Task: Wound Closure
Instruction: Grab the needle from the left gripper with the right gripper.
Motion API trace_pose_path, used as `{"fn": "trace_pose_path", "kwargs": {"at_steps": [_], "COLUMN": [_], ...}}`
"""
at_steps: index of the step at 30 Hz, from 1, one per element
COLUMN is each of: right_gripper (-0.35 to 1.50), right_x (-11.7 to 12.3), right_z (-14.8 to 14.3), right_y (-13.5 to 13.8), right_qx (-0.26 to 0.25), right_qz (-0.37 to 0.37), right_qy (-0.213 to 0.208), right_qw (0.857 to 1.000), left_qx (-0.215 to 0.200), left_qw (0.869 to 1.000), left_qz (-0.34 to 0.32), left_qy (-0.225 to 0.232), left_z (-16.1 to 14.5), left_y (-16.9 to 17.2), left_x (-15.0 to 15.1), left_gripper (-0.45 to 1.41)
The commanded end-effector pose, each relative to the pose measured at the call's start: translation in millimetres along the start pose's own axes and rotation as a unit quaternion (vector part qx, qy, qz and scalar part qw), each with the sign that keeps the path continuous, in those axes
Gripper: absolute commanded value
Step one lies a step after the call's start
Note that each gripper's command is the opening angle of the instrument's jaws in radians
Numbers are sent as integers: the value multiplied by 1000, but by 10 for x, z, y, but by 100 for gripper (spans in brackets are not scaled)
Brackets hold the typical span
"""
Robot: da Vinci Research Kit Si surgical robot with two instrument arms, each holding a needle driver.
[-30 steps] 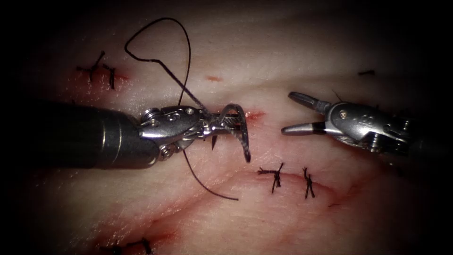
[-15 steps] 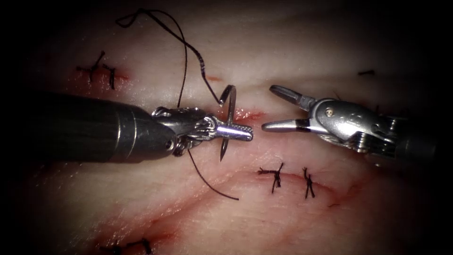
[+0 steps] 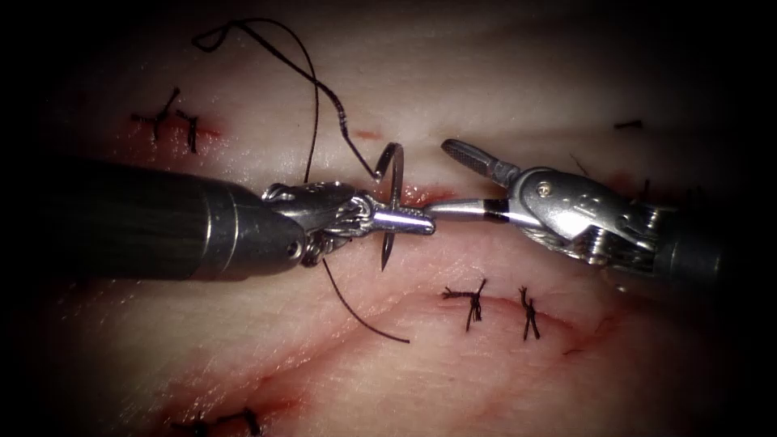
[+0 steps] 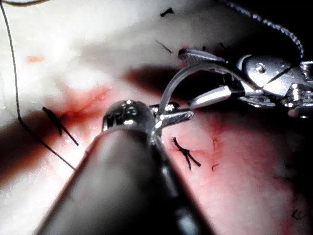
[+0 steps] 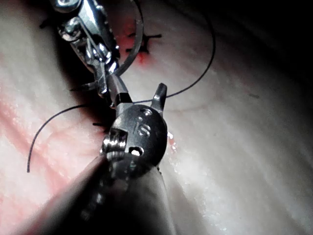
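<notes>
- Two hands meet here. Your left hand (image 3: 411, 222) is shut tight on the needle (image 3: 396, 174), near the middle of its curve.
- That needle is up in the air, not in the tissue (image 3: 486, 364). It hangs over the left end of the little red cut (image 3: 425, 195), with its sharp tip pointing down.
- Your right hand (image 3: 441, 178) holds nothing. Its jaws are wide open, and it has moved in closer in the last second.
- My guess is that you mean to hand the needle over. To do that well, keep the left hand very still. Line the open jaws up on a bare part of the curve, away from the sharp tip.
- Mind the thread (image 3: 312, 89) too. It loops up from the needle's back end, so keep it out of the jaws.
- From above, the right hand's lower finger seems to touch the left hand's tip. I cannot tell if they really touch.
- Looking along the left arm, the needle (image 4: 171, 85) arches up between the two open fingers of the right hand (image 4: 195, 76).
- Looking along the right arm, the needle (image 5: 137, 44) curves past the far side of the right hand (image 5: 139, 93).
</notes>
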Motion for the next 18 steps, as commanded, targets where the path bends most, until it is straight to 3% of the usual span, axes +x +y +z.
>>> {"fn": "trace_pose_path", "kwargs": {"at_steps": [1, 18], "right_gripper": [118, 118], "right_x": [6, 7], "right_z": [11, 25], "right_y": [2, -2], "right_qx": [1, 5], "right_qz": [13, 52], "right_qy": [-1, -3], "right_qw": [1000, 999], "left_qx": [1, 11], "left_qw": [1000, 999], "left_qz": [9, 35], "left_qy": [-1, -4], "left_z": [7, 12], "left_y": [-5, -5], "left_x": [2, -5], "left_gripper": [-45, -45]}}
